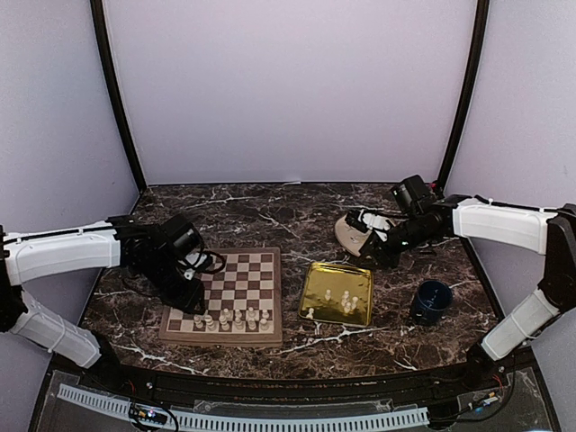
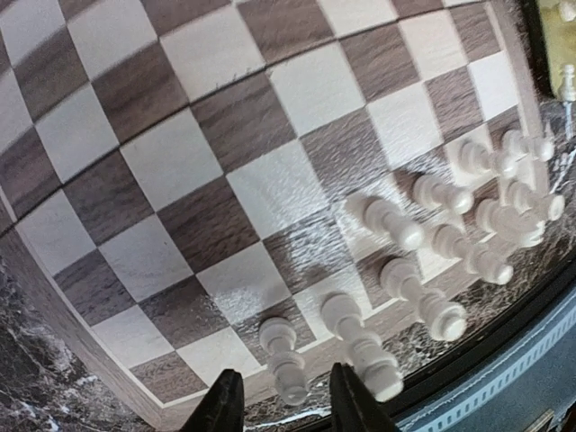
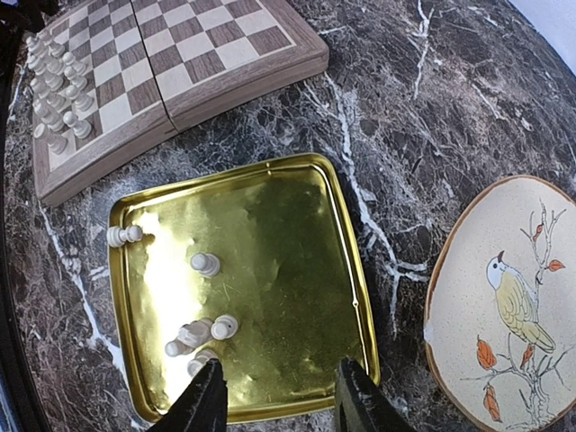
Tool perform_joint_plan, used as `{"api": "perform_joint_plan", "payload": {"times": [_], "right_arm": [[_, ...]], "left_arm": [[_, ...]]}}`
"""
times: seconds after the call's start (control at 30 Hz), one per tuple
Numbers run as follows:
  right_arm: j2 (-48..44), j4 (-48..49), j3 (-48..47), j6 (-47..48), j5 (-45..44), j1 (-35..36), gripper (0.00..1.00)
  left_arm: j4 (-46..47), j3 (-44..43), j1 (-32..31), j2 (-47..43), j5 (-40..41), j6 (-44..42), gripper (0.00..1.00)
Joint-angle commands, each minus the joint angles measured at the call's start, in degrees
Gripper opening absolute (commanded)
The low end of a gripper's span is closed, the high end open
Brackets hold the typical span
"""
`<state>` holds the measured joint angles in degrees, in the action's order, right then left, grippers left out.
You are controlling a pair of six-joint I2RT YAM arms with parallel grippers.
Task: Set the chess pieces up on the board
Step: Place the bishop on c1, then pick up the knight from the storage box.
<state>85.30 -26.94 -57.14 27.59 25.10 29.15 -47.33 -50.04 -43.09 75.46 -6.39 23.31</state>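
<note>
From above, the board [image 1: 241,270] sits toward the near-left corner of the marble table [image 1: 270,211], with chess pieces [image 1: 234,317] in two rows along its near edge. The left claw [image 1: 189,290] hangs over the board's near-left corner. The right claw [image 1: 376,254] hovers between the gold tray [image 1: 335,281] and a plate [image 1: 346,232], with a blue cup [image 1: 432,300] near the right edge. In the left wrist view, the fingers [image 2: 225,405] are narrowly parted around an upright back-row piece two squares in from the corner without touching it. In the right wrist view, that claw is partly open and empty over the tray rim. The loose pieces [image 3: 205,264] lie just ahead, some upright and some toppled, so the right arm looks better placed to fetch them.
</note>
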Motion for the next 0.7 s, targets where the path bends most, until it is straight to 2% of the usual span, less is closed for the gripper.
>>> {"api": "perform_joint_plan", "payload": {"times": [0.0, 0.1, 0.23, 0.37, 0.5, 0.57, 0.67], "right_arm": [[-3.5, -3.4, -2.9, 3.1, 3.6, -0.1, 0.42], [-6.2, -3.7, -2.7, 3.6, 3.6, -0.1, 0.44], [-4.1, -9.4, -4.6, 6.1, 1.9, 0.6, 0.45], [-1.2, -12.9, -5.4, 7.5, -0.5, 3.7, 0.43], [1.2, -13.3, -5.4, 7.4, -4.5, 8.3, 0.42], [2.4, -12.6, -5.4, 7.0, -7.4, 10.2, 0.42], [4.4, -11.8, -5.6, 6.7, -10.5, 12.4, 0.42]], "left_arm": [[-3.4, -8.0, -0.3, -3.4, 2.1, -2.2, 0.36], [-3.8, -15.6, 0.0, -2.3, 3.0, -7.0, 0.36], [-0.2, -24.2, 0.5, 1.8, 8.5, -15.4, 0.38], [10.9, -25.9, 1.0, 5.5, 11.4, -21.6, 0.41], [21.8, -26.1, 1.1, 9.2, 9.7, -28.3, 0.42], [25.6, -25.8, 1.2, 10.8, 11.3, -31.2, 0.43], [27.5, -25.2, 2.2, 12.3, 10.5, -31.0, 0.43]]}}
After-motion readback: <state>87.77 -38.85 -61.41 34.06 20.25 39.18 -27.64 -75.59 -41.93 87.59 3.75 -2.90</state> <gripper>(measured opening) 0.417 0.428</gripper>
